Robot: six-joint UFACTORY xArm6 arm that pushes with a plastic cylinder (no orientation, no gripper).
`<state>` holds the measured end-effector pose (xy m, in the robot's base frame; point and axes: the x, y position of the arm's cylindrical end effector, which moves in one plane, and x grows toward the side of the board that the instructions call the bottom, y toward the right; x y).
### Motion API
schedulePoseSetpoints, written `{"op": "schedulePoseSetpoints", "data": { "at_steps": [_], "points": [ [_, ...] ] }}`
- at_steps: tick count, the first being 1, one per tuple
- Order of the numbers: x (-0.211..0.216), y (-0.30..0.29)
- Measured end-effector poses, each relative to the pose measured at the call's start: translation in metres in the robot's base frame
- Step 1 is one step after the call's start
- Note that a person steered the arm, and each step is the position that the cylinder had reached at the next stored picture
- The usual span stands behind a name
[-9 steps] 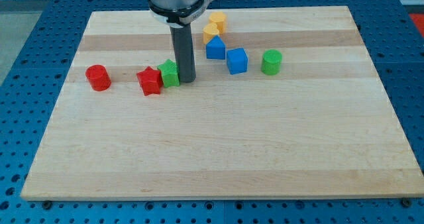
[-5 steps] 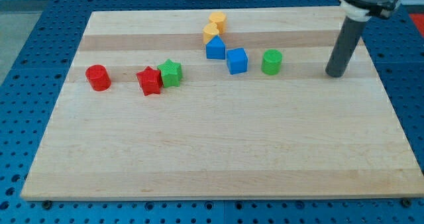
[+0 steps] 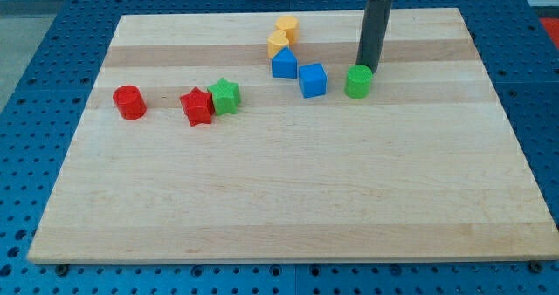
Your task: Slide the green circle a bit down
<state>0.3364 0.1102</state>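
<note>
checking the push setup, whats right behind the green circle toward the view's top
My tip stands just behind the green circle, at its upper right edge. Whether they touch cannot be told, since the block's top hides the contact. Beyond it, only bare board.

A robot test lab

I see a wooden board point(image 3: 288, 199) lying on a blue metal bench full of little holes point(image 3: 44, 129), with small plastic toy blocks and my dark rod at the far side.

A pale striped wooden board point(image 3: 288, 199) is laid on a blue perforated table point(image 3: 35, 85). Green point(image 3: 357, 81), red point(image 3: 129, 101), blue point(image 3: 312, 79) and yellow point(image 3: 286, 28) blocks are seen beside a dark rod point(image 3: 376, 33).
</note>
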Motion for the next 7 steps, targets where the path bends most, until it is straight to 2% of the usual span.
{"op": "schedulePoseSetpoints", "data": {
  "at_steps": [2, 6, 7],
  "points": [
    [0.015, -0.024],
    [0.058, -0.025],
    [0.058, 0.014]
  ]
}}
